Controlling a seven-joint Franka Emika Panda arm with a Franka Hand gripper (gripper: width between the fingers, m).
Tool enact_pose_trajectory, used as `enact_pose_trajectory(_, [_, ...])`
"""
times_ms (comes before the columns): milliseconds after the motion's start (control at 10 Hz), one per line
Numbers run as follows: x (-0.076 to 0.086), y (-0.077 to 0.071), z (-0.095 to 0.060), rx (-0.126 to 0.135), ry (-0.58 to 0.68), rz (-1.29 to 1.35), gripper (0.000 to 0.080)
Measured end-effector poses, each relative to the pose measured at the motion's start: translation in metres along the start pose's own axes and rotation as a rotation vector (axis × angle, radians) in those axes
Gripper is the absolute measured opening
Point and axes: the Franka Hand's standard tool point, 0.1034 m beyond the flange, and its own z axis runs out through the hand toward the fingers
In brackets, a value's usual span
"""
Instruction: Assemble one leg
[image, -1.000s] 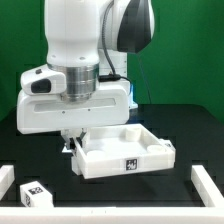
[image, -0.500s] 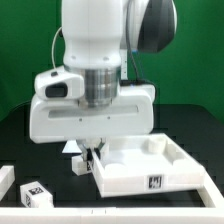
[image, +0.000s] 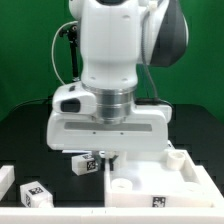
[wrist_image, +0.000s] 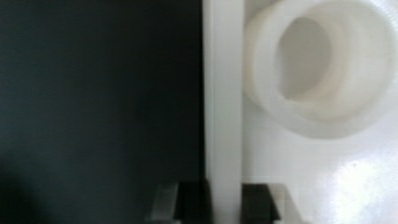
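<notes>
robot gripper (wrist_image: 222, 200) clamped on the rim of a white tray (image: 185, 190), apparently positioning it. a leg (image: 35, 193) lies loose at eight o'clock from the tray; the next move likely calls for letting go and grasping it.

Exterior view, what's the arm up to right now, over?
Gripper shut on tray piece rim. Leg lies loose beside tray piece, untouched. Second leg apart, toward exterior view's left. Arm hides tray piece's far side.
</notes>
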Motion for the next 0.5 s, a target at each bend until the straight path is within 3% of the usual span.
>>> enact_pose_trajectory(100, [0.002,-0.001,0.003,-0.004,-0.002,0.013,0.0055])
enact_pose_trajectory(200, [0.006,-0.001,0.005,-0.026,0.0,0.033,0.0055])
enact_pose_trajectory(400, [0.008,-0.001,0.014,-0.102,0.071,0.04,0.0057])
enact_pose_trajectory(500, [0.008,0.0,0.011,-0.089,0.066,0.038,0.0064])
